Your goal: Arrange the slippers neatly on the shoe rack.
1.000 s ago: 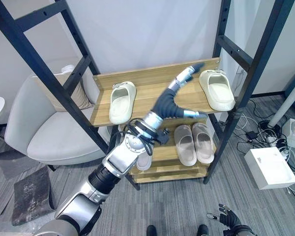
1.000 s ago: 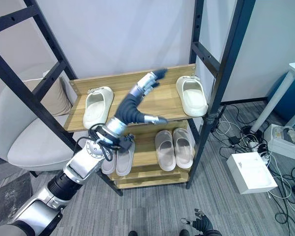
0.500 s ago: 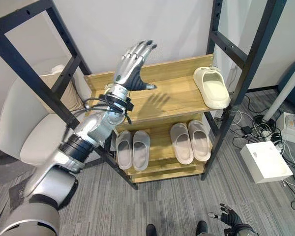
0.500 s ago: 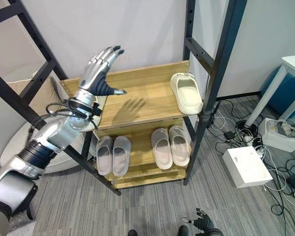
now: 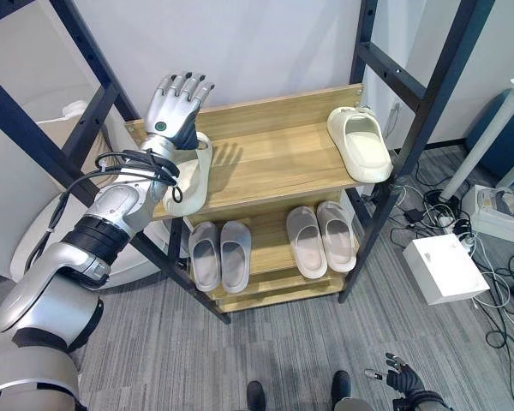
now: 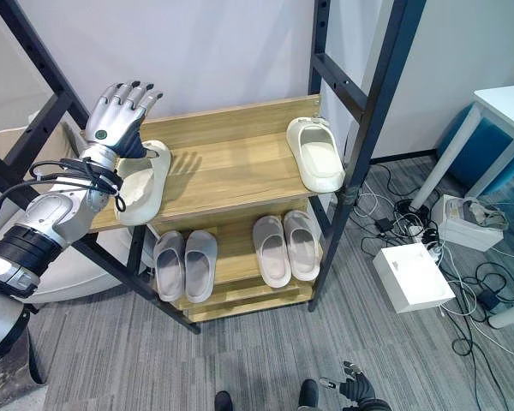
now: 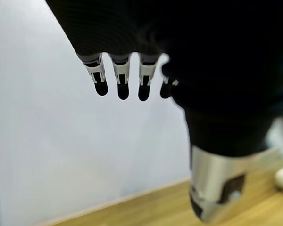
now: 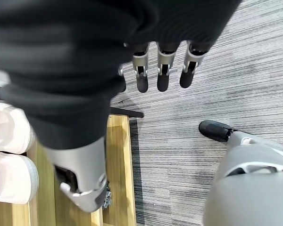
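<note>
The wooden shoe rack's upper shelf (image 5: pixel 270 163) carries two cream slippers far apart. One cream slipper (image 5: pixel 188 178) lies at the shelf's left end and overhangs the front edge. The other cream slipper (image 5: pixel 358 144) lies at the right end beside the black post. My left hand (image 5: pixel 175 110) is raised just above the left slipper's heel end, open, fingers (image 7: pixel 122 82) straight and spread, holding nothing. The lower shelf holds a grey pair (image 5: pixel 216 255) and a beige pair (image 5: pixel 319 238), each side by side. Low by the floor hangs my right hand (image 5: pixel 402 378), open, fingers (image 8: pixel 162 75) relaxed.
Black slanted frame posts (image 5: pixel 415 137) flank the rack on both sides. A pale armchair (image 5: pixel 13 223) stands left of it. On the carpet to the right lie a white box (image 5: pixel 445 267) and loose cables (image 5: pixel 497 282). A white table (image 6: pixel 505 94) is at far right.
My left hand has swung from the right part of the upper shelf across to its left end, above the left slipper. The view has shifted. Slippers lie as before.
</note>
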Tool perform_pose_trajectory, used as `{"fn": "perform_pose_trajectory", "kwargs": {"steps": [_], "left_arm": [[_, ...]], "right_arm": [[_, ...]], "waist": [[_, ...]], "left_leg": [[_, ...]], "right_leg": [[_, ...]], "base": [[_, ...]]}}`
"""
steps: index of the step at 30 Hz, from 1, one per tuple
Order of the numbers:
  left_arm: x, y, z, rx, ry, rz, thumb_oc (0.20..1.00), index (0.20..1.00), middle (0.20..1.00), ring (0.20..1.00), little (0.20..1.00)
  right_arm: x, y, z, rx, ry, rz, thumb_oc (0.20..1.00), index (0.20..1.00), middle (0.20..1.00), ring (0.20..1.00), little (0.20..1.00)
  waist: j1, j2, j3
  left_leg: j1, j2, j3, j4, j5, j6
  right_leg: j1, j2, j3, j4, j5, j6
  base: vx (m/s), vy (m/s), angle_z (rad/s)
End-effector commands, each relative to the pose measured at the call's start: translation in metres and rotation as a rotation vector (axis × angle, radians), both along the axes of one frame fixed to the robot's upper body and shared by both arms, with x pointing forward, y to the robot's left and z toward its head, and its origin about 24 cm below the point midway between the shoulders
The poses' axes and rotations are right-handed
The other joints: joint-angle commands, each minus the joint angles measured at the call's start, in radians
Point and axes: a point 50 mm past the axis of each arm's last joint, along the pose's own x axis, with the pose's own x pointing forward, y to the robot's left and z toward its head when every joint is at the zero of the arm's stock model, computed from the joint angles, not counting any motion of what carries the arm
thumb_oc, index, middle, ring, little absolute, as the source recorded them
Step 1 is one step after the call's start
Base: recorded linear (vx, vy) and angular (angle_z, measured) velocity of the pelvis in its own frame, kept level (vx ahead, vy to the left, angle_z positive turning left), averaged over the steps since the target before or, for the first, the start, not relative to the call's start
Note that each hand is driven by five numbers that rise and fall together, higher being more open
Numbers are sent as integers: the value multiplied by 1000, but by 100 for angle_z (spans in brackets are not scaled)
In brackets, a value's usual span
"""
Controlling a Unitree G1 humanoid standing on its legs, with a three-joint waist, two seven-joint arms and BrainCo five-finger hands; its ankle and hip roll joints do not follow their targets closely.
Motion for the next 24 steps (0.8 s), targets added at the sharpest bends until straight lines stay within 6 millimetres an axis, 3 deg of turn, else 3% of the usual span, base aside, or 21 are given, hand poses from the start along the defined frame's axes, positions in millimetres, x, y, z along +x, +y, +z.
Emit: {"fn": "perform_pose_trajectory", "kwargs": {"steps": [1, 13, 16, 23, 24], "left_arm": [[0, 25, 58, 48, -168, 130, 1000, 1000, 1000, 1000, 1000], [6, 32, 42, 65, -114, 196, 1000, 1000, 1000, 1000, 1000], [11, 44, 35, 111, -56, 272, 1000, 1000, 1000, 1000, 1000], [5, 61, 49, 32, -114, 326, 1000, 1000, 1000, 1000, 1000], [5, 61, 50, -1, -128, 320, 373, 373, 373, 373, 373]], "right_arm": [[21, 2, 12, 17, -106, 19, 1000, 1000, 1000, 1000, 1000], [25, 1, 15, 14, -124, 19, 1000, 1000, 1000, 1000, 1000], [29, -3, 17, 5, -139, 1, 1000, 1000, 1000, 1000, 1000], [38, -2, 21, -1, -166, 8, 1000, 1000, 1000, 1000, 1000], [44, 1, 24, 3, -186, 12, 1000, 1000, 1000, 1000, 1000]], "waist": [[-10, -26, 17], [-19, -33, 27], [-31, -39, 39], [-36, -62, 74], [-38, -65, 83]], "left_leg": [[41, -44, -10, -7, -65, -4], [35, -45, -4, -7, -68, -1], [25, -46, 7, -7, -69, 4], [-8, -51, 23, -7, -66, 14], [-15, -52, 27, -7, -65, 16]], "right_leg": [[82, 7, -27, 8, -97, 76], [69, 7, -17, 8, -91, 78], [46, 10, 1, 11, -81, 83], [-5, 1, 21, 24, -65, 90], [-14, -2, 25, 27, -62, 91]], "base": [[9, 14, -4], [4, 8, -2], [-9, 43, -11], [-24, 48, -15], [-27, 45, -8]]}}
